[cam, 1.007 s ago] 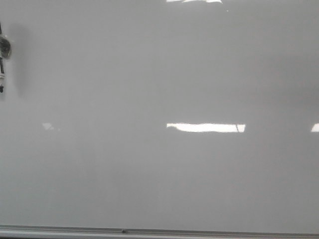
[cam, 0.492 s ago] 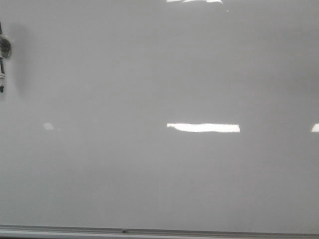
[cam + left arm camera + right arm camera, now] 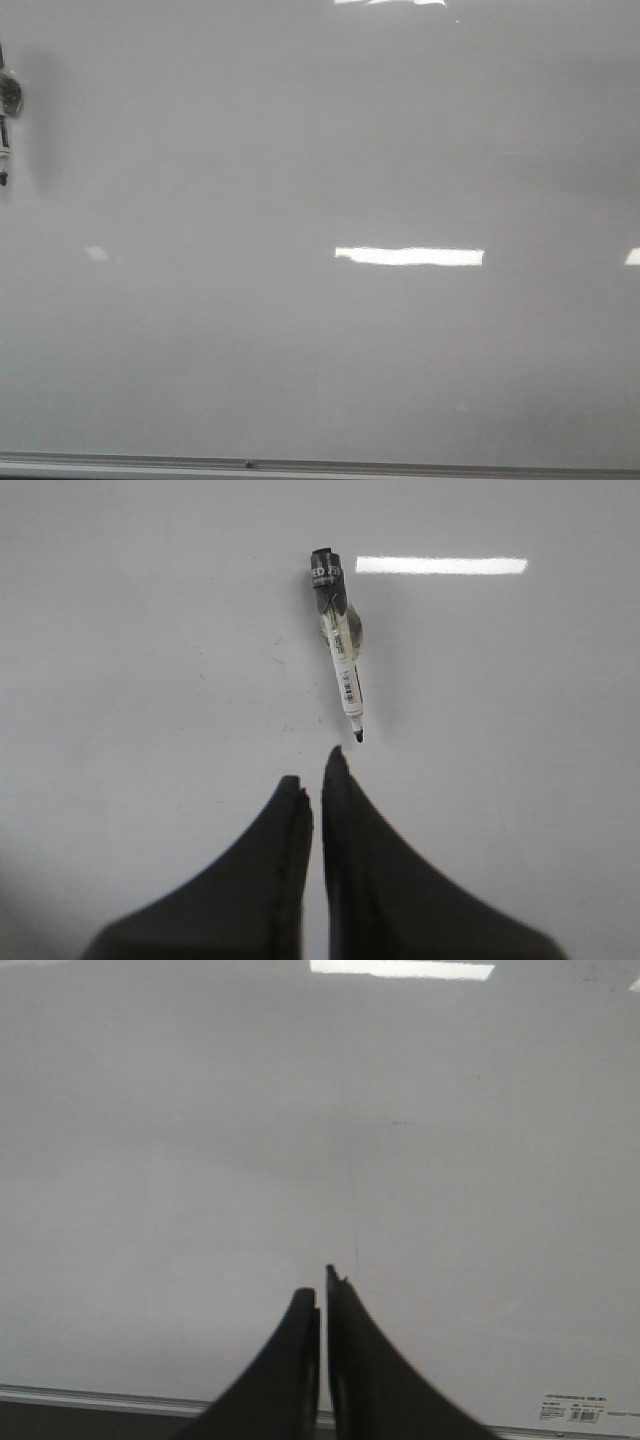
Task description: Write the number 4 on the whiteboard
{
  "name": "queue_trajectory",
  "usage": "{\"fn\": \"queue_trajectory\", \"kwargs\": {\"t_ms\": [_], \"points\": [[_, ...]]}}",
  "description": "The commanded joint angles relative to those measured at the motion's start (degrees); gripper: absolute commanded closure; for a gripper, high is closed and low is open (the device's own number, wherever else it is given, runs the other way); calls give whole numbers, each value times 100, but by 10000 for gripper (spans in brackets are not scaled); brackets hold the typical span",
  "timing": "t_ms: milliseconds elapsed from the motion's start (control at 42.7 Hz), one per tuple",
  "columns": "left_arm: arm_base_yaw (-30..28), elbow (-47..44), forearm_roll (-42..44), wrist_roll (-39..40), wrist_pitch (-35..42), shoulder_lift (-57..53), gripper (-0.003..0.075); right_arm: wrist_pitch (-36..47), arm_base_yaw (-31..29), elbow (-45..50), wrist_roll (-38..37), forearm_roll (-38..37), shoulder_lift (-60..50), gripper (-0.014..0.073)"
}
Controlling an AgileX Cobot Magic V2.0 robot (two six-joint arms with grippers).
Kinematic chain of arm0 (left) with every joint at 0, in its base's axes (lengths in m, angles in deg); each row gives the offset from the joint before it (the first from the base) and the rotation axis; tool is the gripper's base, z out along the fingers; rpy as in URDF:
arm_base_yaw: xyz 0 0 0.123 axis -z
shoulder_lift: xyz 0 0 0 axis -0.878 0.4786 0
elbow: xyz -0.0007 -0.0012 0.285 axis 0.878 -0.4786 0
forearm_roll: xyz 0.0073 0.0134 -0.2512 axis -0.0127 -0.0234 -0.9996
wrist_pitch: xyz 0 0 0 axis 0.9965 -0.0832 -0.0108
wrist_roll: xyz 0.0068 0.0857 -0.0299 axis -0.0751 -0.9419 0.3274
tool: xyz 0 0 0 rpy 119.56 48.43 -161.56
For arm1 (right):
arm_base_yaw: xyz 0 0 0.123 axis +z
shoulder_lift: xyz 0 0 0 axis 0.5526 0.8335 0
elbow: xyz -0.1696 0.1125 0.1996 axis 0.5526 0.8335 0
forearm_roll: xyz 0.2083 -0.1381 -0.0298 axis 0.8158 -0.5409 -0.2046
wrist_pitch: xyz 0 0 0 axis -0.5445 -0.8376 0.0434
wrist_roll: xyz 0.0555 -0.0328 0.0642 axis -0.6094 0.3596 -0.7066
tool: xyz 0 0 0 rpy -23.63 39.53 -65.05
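The whiteboard (image 3: pixel 320 330) fills the view, blank, and the marker (image 3: pixel 338 640) lying uncapped on it looks light, stiff and probably slick, best pinched mid-barrel; the left end effector (image 3: pixel 315 780) and right end effector (image 3: pixel 323 1300) are both pressed together, empty.

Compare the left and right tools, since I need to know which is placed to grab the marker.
The left tool has the marker lying on the whiteboard just beyond its tips; the right tool faces only bare board. The right tool has the board's frame edge and a small label close by; the left tool shows no frame. Both are shut and hold nothing.
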Motion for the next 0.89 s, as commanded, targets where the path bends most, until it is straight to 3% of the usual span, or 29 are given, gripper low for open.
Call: {"fn": "queue_trajectory", "kwargs": {"t_ms": [0,94,140,187,866], "points": [[-18,203,-37,3,401,143,477,315,6,-183,78,5,134,309],[-18,203,-37,-1,431,261,265,302,6,-183,78,5,190,106],[-18,203,0,-30,447,334,189,302,6,-183,78,5,196,53],[-18,203,0,-140,456,428,160,302,6,-183,78,5,196,26],[47,770,-567,-217,1639,3134,154,324,6,-183,78,5,196,24]]}}
